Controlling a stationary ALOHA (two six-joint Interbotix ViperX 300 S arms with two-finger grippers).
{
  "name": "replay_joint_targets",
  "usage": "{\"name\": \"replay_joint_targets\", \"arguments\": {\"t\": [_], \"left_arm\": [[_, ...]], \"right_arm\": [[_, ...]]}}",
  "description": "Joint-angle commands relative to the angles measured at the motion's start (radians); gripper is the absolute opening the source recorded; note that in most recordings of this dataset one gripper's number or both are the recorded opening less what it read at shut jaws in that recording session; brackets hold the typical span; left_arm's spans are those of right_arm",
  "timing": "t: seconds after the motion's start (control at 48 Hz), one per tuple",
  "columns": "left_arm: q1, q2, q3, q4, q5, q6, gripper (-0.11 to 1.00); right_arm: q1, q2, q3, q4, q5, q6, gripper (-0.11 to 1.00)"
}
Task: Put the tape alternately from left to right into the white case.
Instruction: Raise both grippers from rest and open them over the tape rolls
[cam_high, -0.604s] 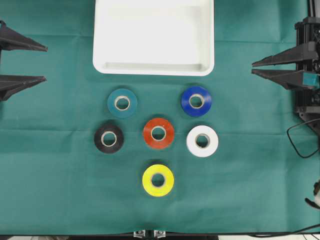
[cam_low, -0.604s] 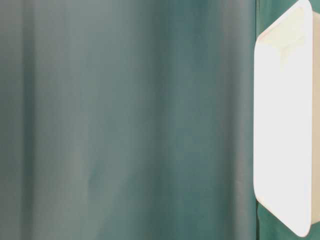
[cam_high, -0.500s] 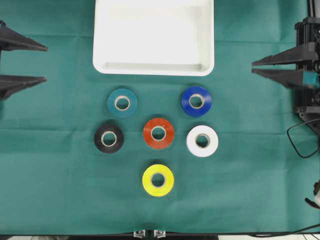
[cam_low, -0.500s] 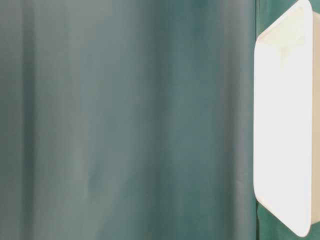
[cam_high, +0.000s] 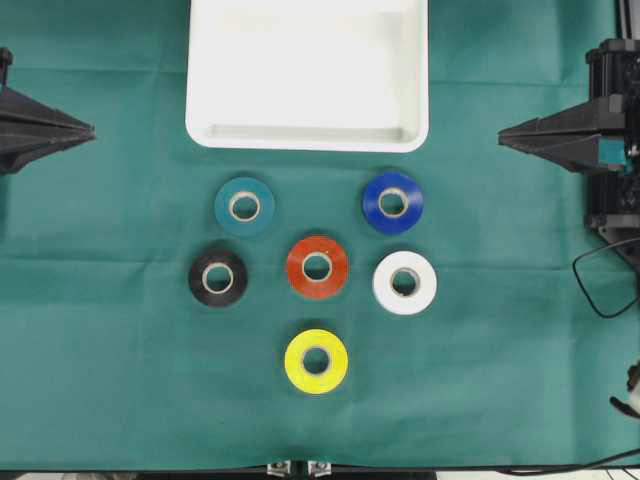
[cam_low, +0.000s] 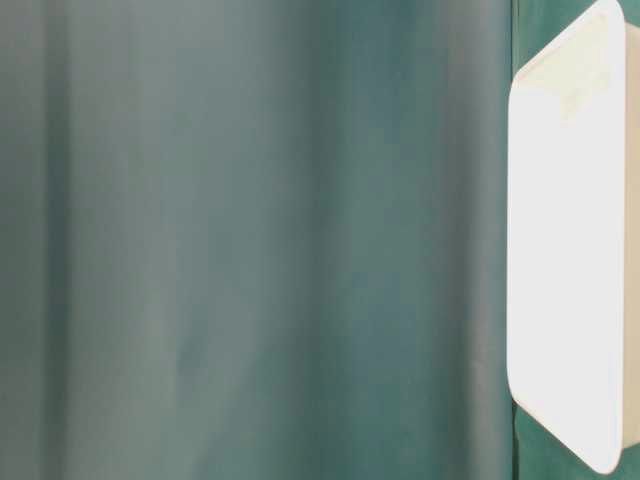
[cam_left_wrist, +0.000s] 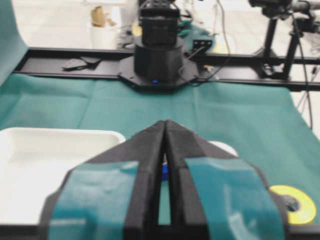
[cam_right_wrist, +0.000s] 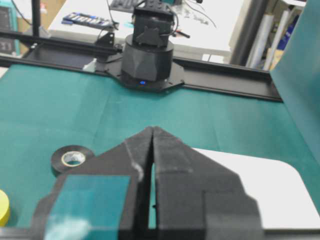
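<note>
Six rolls of tape lie flat on the green cloth below the white case: teal, blue, black, red-orange, white and yellow. The case holds nothing. My left gripper rests at the far left edge, shut and empty, its tips meeting. At the far right edge my right gripper is shut too, with nothing in it. Both stand well away from the rolls. The right wrist view shows the black roll; the left wrist view shows the yellow roll.
The table-level view shows only blurred green cloth and the case's rim. A black cable loops on the cloth at the right edge. Arm bases and black rails border the cloth.
Both grippers have shut: their fingers stood apart in the earlier frames and now meet at the tips. The rolls and the case have not moved.
</note>
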Motion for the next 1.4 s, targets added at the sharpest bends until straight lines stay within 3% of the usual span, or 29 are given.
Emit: {"name": "replay_joint_targets", "arguments": {"t": [0.0, 0.125, 0.229, 0.312, 0.417, 0.458, 0.5, 0.542, 0.833, 1.187, 1.375], "left_arm": [[0.0, 0.014, -0.012, -0.003, -0.008, -0.002, -0.09], [0.0, 0.031, -0.011, -0.003, 0.0, 0.0, 0.01], [0.0, 0.044, -0.011, -0.003, 0.006, 0.003, 0.22], [0.0, 0.048, -0.011, -0.003, 0.006, 0.003, 0.44], [0.0, 0.049, -0.011, -0.003, 0.006, 0.005, 0.75], [0.0, 0.048, -0.011, -0.002, 0.006, 0.005, 0.81], [0.0, 0.049, -0.011, -0.003, 0.006, 0.005, 0.81], [0.0, 0.049, -0.011, -0.002, 0.008, 0.005, 0.8], [0.0, 0.061, -0.028, -0.005, 0.078, 0.002, 0.81], [0.005, 0.199, -0.114, -0.009, 0.198, -0.006, 0.8], [0.005, 0.288, -0.169, -0.011, 0.295, -0.057, 0.8]], "right_arm": [[-0.008, 0.006, -0.011, 0.0, -0.006, 0.003, -0.02], [-0.008, 0.006, -0.005, 0.0, -0.009, 0.002, -0.02], [-0.011, 0.008, -0.002, 0.0, -0.009, 0.002, 0.05], [-0.014, 0.009, 0.0, 0.0, -0.009, 0.002, 0.21], [-0.023, 0.014, 0.0, 0.0, -0.008, 0.002, 0.5], [-0.028, 0.015, 0.0, 0.0, -0.006, 0.002, 0.62], [-0.031, 0.018, 0.0, 0.0, -0.005, 0.003, 0.75], [-0.032, 0.021, 0.002, 0.0, -0.005, 0.003, 0.77], [-0.034, 0.06, -0.018, 0.0, 0.026, 0.028, 0.77], [-0.034, 0.178, -0.127, 0.0, 0.229, 0.109, 0.77], [-0.034, 0.235, -0.178, 0.0, 0.318, 0.132, 0.77]]}}
